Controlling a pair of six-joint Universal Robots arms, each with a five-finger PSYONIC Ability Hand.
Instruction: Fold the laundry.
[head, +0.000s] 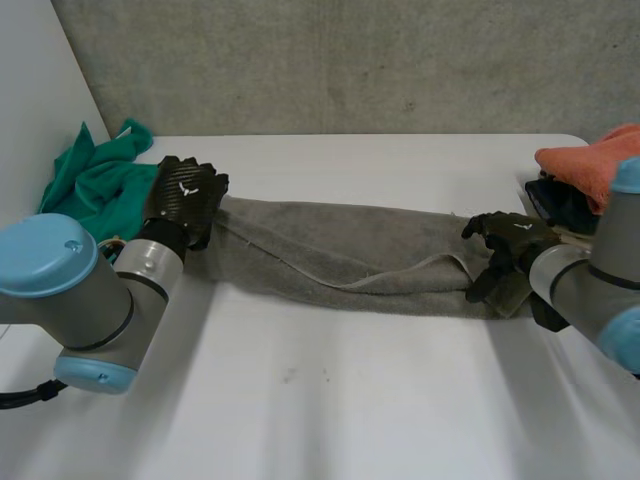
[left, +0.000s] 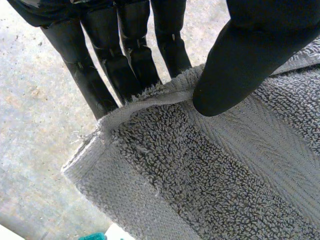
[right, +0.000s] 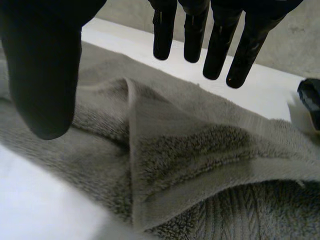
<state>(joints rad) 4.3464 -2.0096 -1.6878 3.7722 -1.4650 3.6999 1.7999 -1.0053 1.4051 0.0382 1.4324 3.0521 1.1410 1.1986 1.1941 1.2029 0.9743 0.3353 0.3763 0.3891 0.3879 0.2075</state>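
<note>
Left arm (head: 70, 300): is looming at the near left, reaching out over the white table (head: 330, 400) toward the towel's left end.
Left hand (head: 185, 195): is pinching that left end, its thumb (left: 235, 65) pressing down on the hem and its straight fingers (left: 100, 75) standing behind the edge.
Grey towel (head: 340, 255): is lying across the middle of the table as a long band running left to right, with a hem line crossing it and a flap turned over near the right end.
Right hand (head: 515, 245): is hanging over the right end with fingers straight and spread and the thumb well apart from them; it is gripping nothing.
Green cloth (head: 95, 180): is sitting crumpled at the far left, just beyond the left hand.
Orange cloth (head: 590, 165): is resting at the far right on a dark cloth (head: 560, 200).
Progress: early going by the look of it. One lengthwise fold seems to be in, while the end-to-end folds and the other cloths are waiting.
</note>
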